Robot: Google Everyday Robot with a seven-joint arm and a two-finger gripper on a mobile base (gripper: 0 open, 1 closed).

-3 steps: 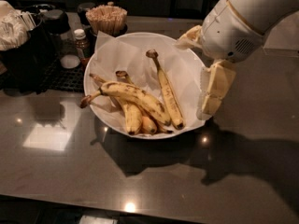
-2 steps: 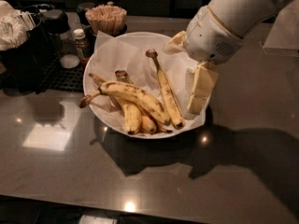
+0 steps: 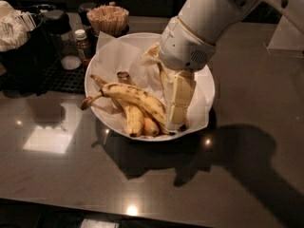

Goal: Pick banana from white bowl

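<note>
The arm has swung in from the right rim of the white bowl (image 3: 90, 87) over the last few seconds, and the gripper (image 3: 175, 121) now hangs down inside the bowl on its right half, its tip low against the crinkled paper lining. Before that it was out over the edge; now it is well in among the fruit.

One banana (image 3: 135, 95), the thick curved one with the brown speckles, lies where it lay, across the middle of the bowl on top of 2 shorter bananas (image 3: 137, 121), its long stem poking out to the left. Its right end is just beside the gripper, perhaps touching it; I can't tell which. Nothing in the bowl has been lifted or shoved aside.

The gripper is spread wide.

It has come down over the slim straight banana (image 3: 163, 81), of which only a sliver shows beside it. To my eye the approach is nearly done, and the gripper sits over the fruit it wants. The worktop (image 3: 71, 175) round the bowl is undisturbed.
</note>
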